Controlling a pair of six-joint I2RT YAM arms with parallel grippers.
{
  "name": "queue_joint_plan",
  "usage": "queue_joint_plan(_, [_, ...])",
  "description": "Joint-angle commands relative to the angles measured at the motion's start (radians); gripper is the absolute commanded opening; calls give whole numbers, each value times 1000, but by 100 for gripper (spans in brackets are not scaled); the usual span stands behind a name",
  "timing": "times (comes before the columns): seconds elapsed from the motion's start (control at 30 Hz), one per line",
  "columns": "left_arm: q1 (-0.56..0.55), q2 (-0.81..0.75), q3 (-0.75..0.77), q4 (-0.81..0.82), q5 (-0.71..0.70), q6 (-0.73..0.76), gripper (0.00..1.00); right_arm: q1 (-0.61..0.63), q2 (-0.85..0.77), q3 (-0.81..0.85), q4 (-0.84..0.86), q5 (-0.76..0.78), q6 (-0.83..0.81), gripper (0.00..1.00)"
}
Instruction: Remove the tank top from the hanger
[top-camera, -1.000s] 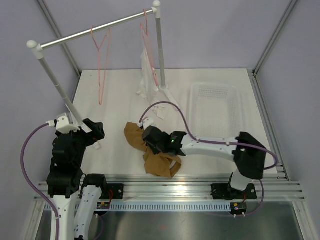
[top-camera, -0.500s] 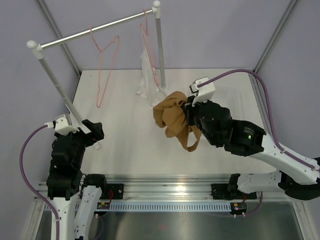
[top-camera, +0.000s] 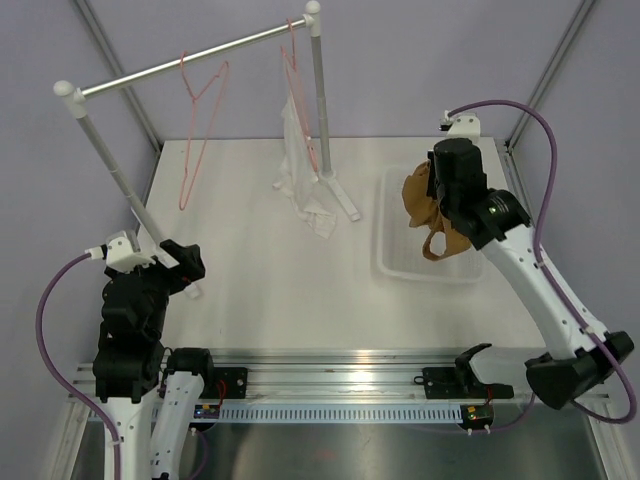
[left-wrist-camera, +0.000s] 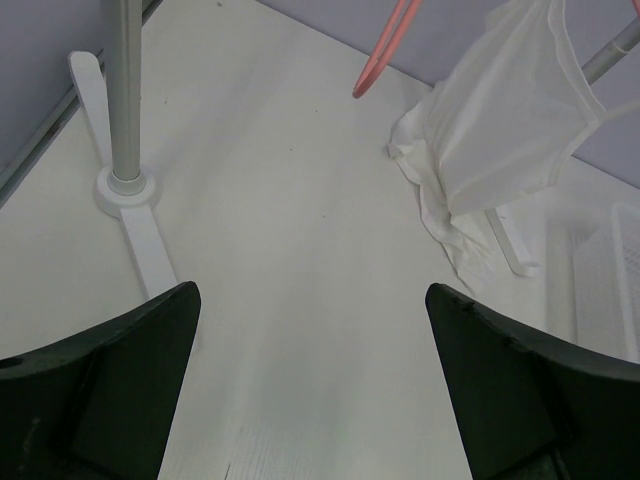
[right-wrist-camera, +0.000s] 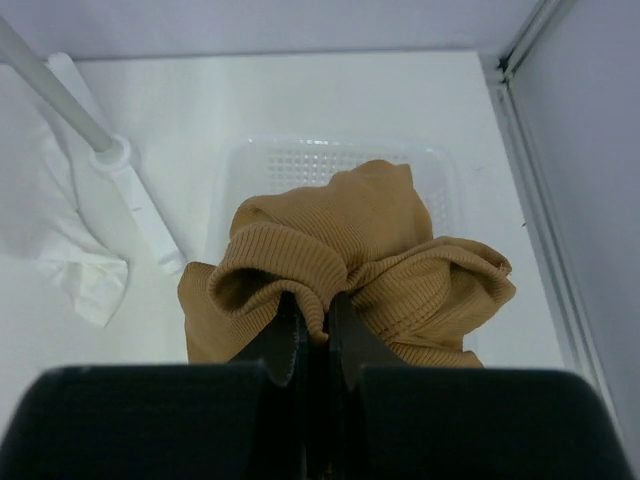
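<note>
You look down on a white worktop (top-camera: 250, 270) closed in by pale lilac walls (top-camera: 420, 60), with metal frame posts in the corners. A slotted metal beam (top-camera: 340, 380) runs along the near edge under the arm bases. A clothes rack stands at the far left. Its grey rail (top-camera: 190, 62) runs between two white-capped posts, and one post stands on a white foot (left-wrist-camera: 125, 190). A clear plastic basket (top-camera: 400, 268) sits on the right side of the worktop.

The hanger (top-camera: 205, 132) is bare. Its hook is on the rail, left of the middle. In the top view its long axis runs from the rail toward you, and its thin triangle ends in a low corner over the far left of the worktop. It does not touch the surface. A second pink hanger (top-camera: 290, 55) hangs near the right post and carries a white cloth (top-camera: 300, 170), whose lower end lies crumpled on the worktop.

The tank top (top-camera: 428, 205) is off the hanger and well apart from it. It is a brown ribbed bundle in the air over the basket, with one strap loop hanging lower. The right jaws are pressed together on a fold of it.

The left jaws stand spread wide with nothing between them, well above the worktop at the near left and facing the rack.
</note>
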Motion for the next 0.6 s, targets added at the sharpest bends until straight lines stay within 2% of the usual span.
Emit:
queue_joint_plan(0.0, [6, 8, 5, 33, -20, 3, 99, -177, 125, -67, 109, -290, 28, 0])
queue_joint_plan(0.07, [7, 8, 6, 33, -22, 3, 99, -243, 169, -108, 155, -314, 38, 0])
queue_joint_plan(0.17, [6, 10, 3, 34, -19, 3, 99, -276, 246, -144, 185, -364, 59, 4])
queue_joint_plan(0.27, [6, 14, 5, 37, -14, 3, 99, -280, 303, -161, 188, -409, 91, 55])
queue_joint_plan(0.3, [10, 14, 5, 37, -13, 3, 99, -282, 320, -158, 179, -403, 104, 76])
queue_joint_plan(0.33, [12, 17, 5, 37, -13, 3, 99, -282, 324, -152, 167, -398, 108, 91])
queue_joint_plan(0.37, [15, 22, 5, 37, -14, 3, 99, -280, 323, -136, 134, -379, 116, 99])
queue_joint_plan(0.5, [15, 72, 12, 24, -25, 4, 99, -280, 202, -110, 65, -348, 150, 99])
queue_joint_plan(0.57, [15, 91, 20, 21, -16, 10, 99, -280, 125, -109, 36, -392, 151, 99])
